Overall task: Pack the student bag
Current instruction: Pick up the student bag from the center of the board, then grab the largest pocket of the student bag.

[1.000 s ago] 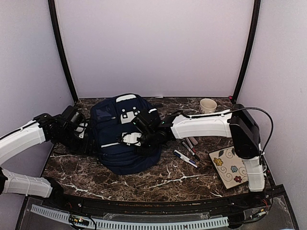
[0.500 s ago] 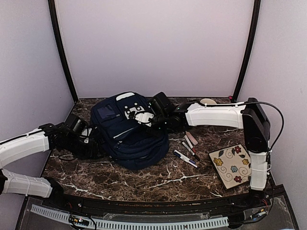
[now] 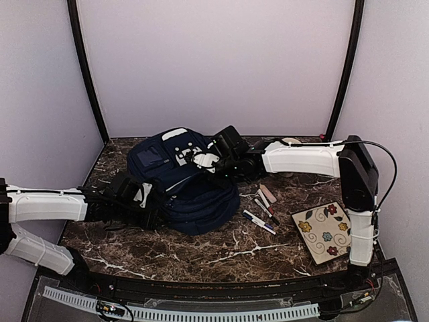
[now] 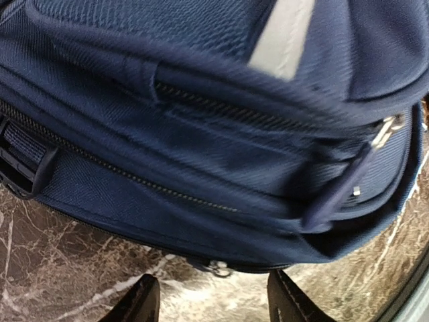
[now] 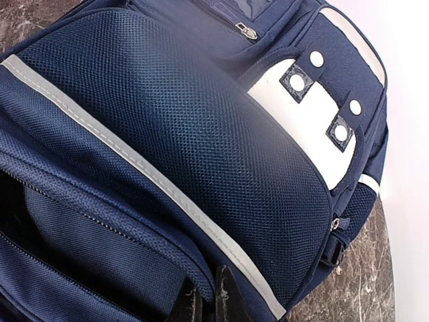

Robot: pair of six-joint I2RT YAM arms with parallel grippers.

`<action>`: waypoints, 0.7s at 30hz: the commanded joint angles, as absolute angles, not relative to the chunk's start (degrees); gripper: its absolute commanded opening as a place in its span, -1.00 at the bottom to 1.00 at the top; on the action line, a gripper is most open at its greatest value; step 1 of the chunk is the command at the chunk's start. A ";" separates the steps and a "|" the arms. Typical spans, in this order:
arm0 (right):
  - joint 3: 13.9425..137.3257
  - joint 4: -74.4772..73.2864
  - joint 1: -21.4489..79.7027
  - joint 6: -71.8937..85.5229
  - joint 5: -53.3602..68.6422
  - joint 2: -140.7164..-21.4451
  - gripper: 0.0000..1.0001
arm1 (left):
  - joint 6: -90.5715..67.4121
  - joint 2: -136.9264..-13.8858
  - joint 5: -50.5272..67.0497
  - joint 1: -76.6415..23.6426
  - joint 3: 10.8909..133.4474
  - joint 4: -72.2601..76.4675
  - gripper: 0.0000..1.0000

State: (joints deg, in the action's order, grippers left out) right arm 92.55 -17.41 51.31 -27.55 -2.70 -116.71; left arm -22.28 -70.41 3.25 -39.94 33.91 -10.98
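Observation:
The student bag (image 3: 191, 191), navy blue with a thin white stripe and a white slotted patch (image 3: 182, 155), lies on the dark marble table (image 3: 221, 251). My right gripper (image 3: 201, 163) reaches in from the right. In the right wrist view it (image 5: 208, 298) is shut on the fabric rim of the bag's front flap (image 5: 201, 201), beside the white stripe (image 5: 154, 178). My left gripper (image 3: 155, 213) sits low at the bag's near left side. Seen from the left wrist it (image 4: 214, 295) is open over bare marble, just short of the bag (image 4: 201, 134) and a small zip pull (image 4: 216, 268).
Several pens (image 3: 263, 209) lie on the table to the right of the bag. A square flowered tile (image 3: 324, 231) sits near the right arm's base. A paper cup (image 3: 289, 142) stands behind the right forearm, with the booth walls close on three sides.
My right gripper has shut on the flap and pulled it back and to the right, shifting the bag. My left arm has slid right along the bag's near side, jaws narrowing.

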 commanded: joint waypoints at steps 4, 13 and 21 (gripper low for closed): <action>92.91 -15.77 50.30 -24.94 -3.67 -114.85 -1.00 | -17.84 -72.75 2.40 -39.91 29.68 -1.97 0.14; 92.85 -15.97 50.27 -24.91 -3.53 -115.31 -1.00 | -15.51 -70.45 5.95 -39.95 19.12 16.19 0.12; 93.05 -16.17 50.27 -24.68 -3.16 -115.53 -1.00 | -14.30 -73.28 6.33 -39.96 17.79 21.65 -0.20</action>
State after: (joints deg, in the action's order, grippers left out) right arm 92.55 -17.58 51.31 -26.87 -2.31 -116.71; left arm -15.90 -72.53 5.63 -39.92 18.76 16.78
